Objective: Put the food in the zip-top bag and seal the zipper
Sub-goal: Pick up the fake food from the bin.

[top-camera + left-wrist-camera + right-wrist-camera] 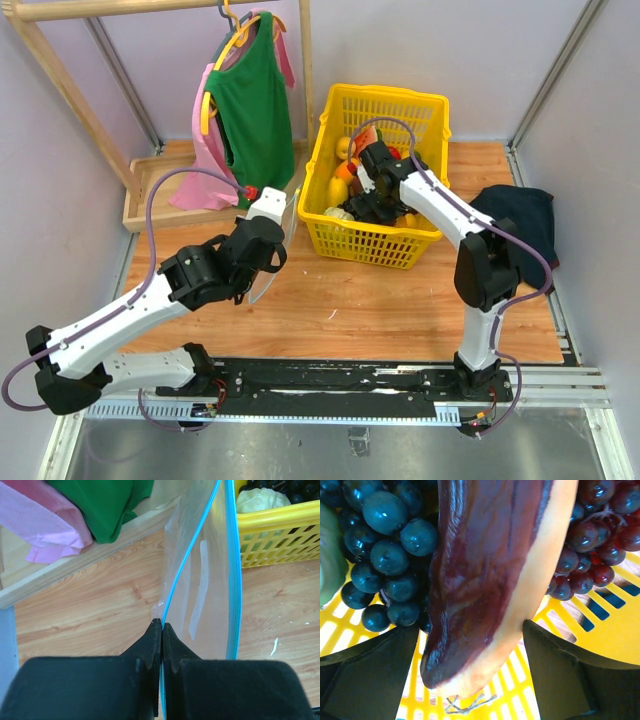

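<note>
Slip risk: R gripper (pixel 470 627) gaped wide astride glossy wedge slice (pixel 480 555), gripping nothing; L gripper (pixel 161 625) pinched bag (pixel 205 580) edge.

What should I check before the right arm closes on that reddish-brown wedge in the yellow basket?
1. Left jaws pinched shut on the edge of the clear crinkly plastic zip-top bag: ok.
2. Bag mouth spread, light-blue zipper strip parted: ok.
3. Right jaws open, one on each side of the reddish-brown wedge slice: ok.
4. Wedge free of the dark purple grapes beside it: cannot tell.
5. Right jaws down inside the yellow plastic basket: ok.
</note>
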